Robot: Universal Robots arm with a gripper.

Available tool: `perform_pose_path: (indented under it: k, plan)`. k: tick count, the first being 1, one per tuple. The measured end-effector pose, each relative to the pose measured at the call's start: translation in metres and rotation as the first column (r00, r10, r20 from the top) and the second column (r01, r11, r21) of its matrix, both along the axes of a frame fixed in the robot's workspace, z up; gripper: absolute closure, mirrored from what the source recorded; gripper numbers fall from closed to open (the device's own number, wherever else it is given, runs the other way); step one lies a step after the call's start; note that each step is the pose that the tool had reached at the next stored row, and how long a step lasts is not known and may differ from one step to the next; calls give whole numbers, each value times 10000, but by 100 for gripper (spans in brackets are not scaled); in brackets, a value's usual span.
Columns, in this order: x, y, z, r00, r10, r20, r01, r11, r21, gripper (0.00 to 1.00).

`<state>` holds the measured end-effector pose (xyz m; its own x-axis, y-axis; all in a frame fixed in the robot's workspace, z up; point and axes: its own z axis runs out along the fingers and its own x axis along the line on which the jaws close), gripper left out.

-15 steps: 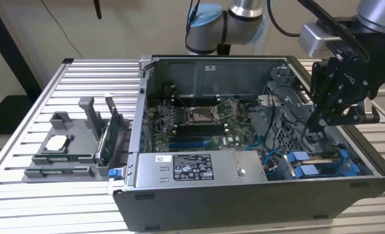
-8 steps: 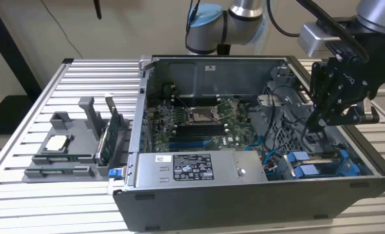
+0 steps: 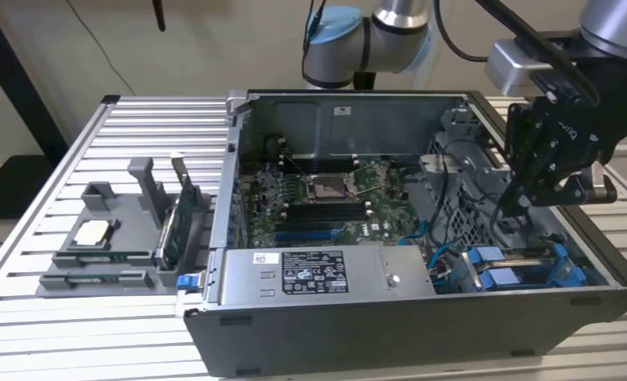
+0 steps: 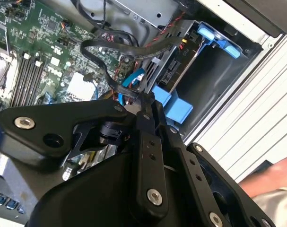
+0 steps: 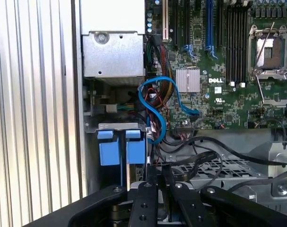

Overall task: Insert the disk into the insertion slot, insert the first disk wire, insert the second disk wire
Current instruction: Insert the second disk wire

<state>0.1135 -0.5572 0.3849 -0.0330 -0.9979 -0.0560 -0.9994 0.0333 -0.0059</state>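
Slatted table [image 3: 38,262]; hand [image 3: 513,202] inside labelled case [image 3: 398,333].

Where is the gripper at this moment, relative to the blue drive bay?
In the exterior view the gripper hangs inside the open computer case at that view's right, just above the insertion slot with its blue tabs, beside loose black cables.

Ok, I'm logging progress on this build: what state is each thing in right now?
computer case: lying on its side, open.
disk: sitting in the insertion slot.
black wire: looped, its end at the claw's tips.
claw: shut on the black wire.
processor socket: bare, no cooler on it.
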Motion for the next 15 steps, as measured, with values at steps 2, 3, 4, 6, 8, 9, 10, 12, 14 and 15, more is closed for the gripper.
perform_pose_path:
  k: [2,3,4,6,8,9,10,12,14,15]
  plan:
    - [18,0,-13,10000,0,0,0,10000,-5,84]
    - [27,0,-20,10000,0,0,0,10000,-12,84]
    - [34,-1,-28,10000,0,0,0,10000,-19,84]
    - [51,-2,-45,10000,0,1,0,10000,-32,84]
    - [69,-4,-63,10000,0,0,0,10000,-46,84]
    - [78,-4,-72,10000,0,0,0,10000,-54,84]
    - [87,-4,-81,10000,0,0,0,10000,-60,84]
    - [103,-5,-98,10000,0,1,0,10000,-71,84]
    - [118,-5,-113,10000,0,1,0,10000,-80,84]
    - [124,-5,-121,10000,0,1,0,10000,-84,84]
